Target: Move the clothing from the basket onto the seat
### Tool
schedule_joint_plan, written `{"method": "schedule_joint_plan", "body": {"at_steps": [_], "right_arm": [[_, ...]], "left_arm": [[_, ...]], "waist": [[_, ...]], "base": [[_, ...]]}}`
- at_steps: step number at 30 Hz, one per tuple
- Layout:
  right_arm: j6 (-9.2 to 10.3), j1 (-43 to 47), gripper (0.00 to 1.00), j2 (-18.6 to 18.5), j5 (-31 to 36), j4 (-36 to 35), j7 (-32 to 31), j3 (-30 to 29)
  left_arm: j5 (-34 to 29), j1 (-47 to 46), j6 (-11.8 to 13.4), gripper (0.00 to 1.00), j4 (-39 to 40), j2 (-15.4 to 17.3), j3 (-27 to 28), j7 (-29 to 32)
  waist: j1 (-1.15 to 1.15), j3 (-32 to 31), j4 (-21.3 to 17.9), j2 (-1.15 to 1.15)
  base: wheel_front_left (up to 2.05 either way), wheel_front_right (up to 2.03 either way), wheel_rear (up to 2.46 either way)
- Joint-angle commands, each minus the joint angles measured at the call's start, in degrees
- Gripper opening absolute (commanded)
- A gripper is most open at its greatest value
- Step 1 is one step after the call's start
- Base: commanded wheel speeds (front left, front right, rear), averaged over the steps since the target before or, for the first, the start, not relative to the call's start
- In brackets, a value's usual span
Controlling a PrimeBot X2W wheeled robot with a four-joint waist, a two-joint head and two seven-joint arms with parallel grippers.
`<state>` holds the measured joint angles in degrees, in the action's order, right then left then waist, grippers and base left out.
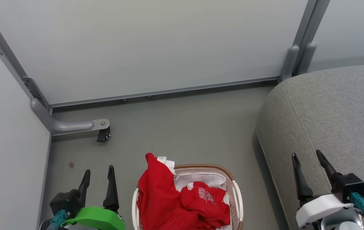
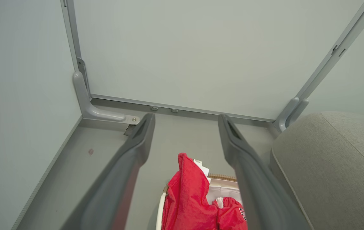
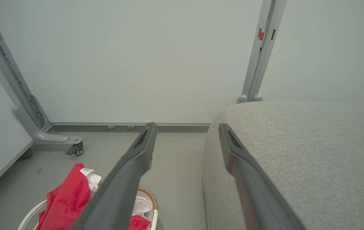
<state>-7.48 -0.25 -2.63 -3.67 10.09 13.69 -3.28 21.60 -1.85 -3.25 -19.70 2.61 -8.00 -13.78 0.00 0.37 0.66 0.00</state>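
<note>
Partly | basket (image 1: pixel 208 166) cut off below | clothing (image 1: pixel 159 191) covers most liner (image 1: pixel 197 180)

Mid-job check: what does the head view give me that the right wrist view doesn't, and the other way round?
Head view adds the left gripper, open beside the basket, and white lettering on the jersey. Right wrist view adds a red mark high on the partition post. Both share the red clothing in the basket, the grey seat and the open right gripper.
</note>
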Motion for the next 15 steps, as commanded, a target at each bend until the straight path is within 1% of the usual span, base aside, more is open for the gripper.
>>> {"method": "schedule_joint_plan", "body": {"at_steps": [1,11,15], "right_arm": [[-0.02,0.92,1.0,-0.35,1.55,-0.23,0.6,-0.05],[-0.02,1.08,1.0,-0.41,5.81,-0.52,1.65,0.13],[-0.02,1.06,1.0,-0.4,5.57,-0.52,1.6,0.06]], "left_arm": [[-0.91,0.13,0.31,1.0,-0.1,0.42,-0.15,-0.46],[-4.02,0.34,0.34,1.0,-1.07,0.46,-0.64,-1.56],[-4.01,0.24,0.32,1.0,-1.39,0.45,-0.61,-1.39]], "waist": [[0.0,-0.01,0.0,0.0],[0.0,0.0,-0.01,0.0],[0.0,0.01,0.01,0.0]], "base": [[0.0,0.0,0.0],[0.0,0.0,0.0],[0.0,0.0,0.0]]}}
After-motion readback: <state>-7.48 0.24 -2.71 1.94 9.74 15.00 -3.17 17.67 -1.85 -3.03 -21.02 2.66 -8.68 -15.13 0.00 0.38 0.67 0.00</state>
